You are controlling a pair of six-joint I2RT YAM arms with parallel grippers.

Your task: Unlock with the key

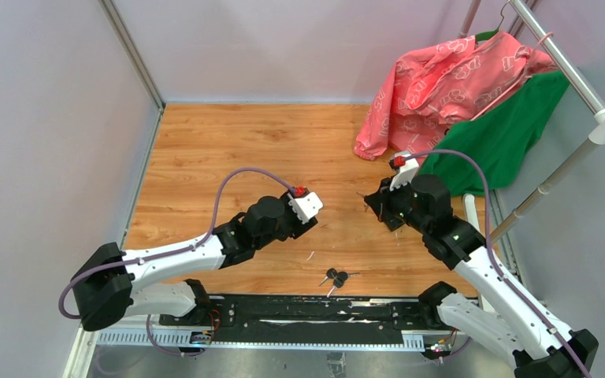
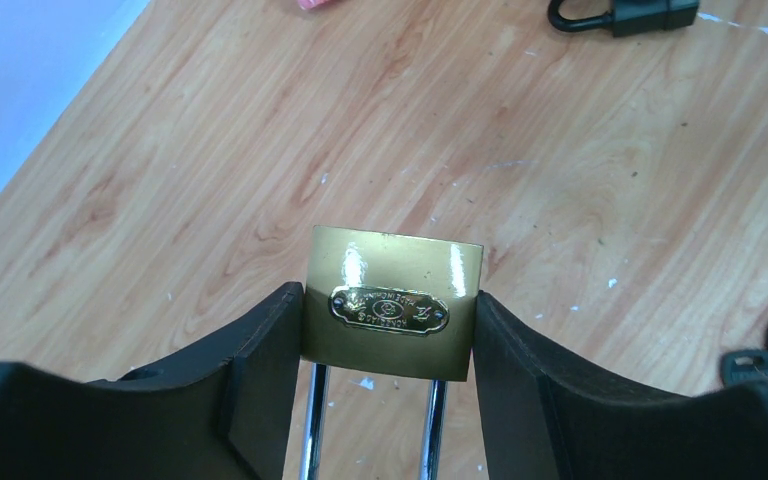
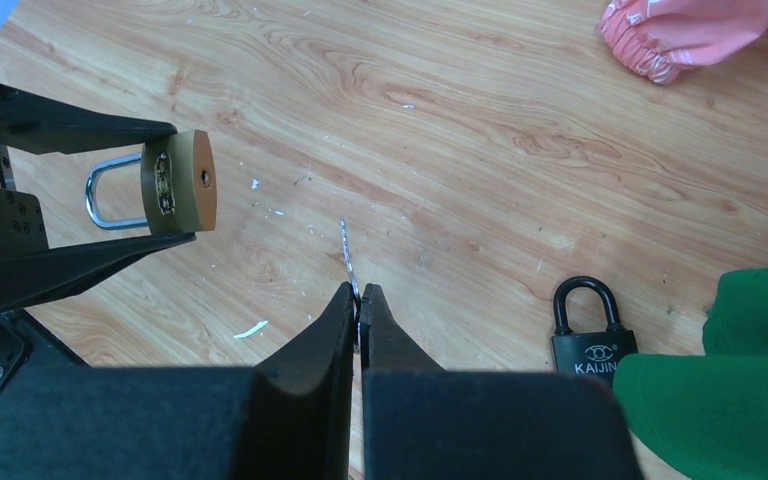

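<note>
A brass padlock [image 2: 395,300] is clamped by its sides in my left gripper [image 2: 388,318], chrome shackle pointing back toward the wrist. In the right wrist view the same brass padlock [image 3: 185,185] hangs above the table at the left, its keyhole face turned toward my right gripper [image 3: 360,292]. That gripper is shut on a small silver key [image 3: 346,255], whose blade sticks out past the fingertips. The key's tip is well apart from the padlock. From above, the left gripper [image 1: 307,206] and right gripper [image 1: 376,205] face each other over the table.
A black padlock [image 3: 590,345] lies on the wooden table [image 1: 228,150] beside a green garment [image 1: 504,134]. A pink garment [image 1: 449,79] hangs from a rack [image 1: 575,71] at the back right. A bunch of black-headed keys [image 1: 335,277] lies near the front edge.
</note>
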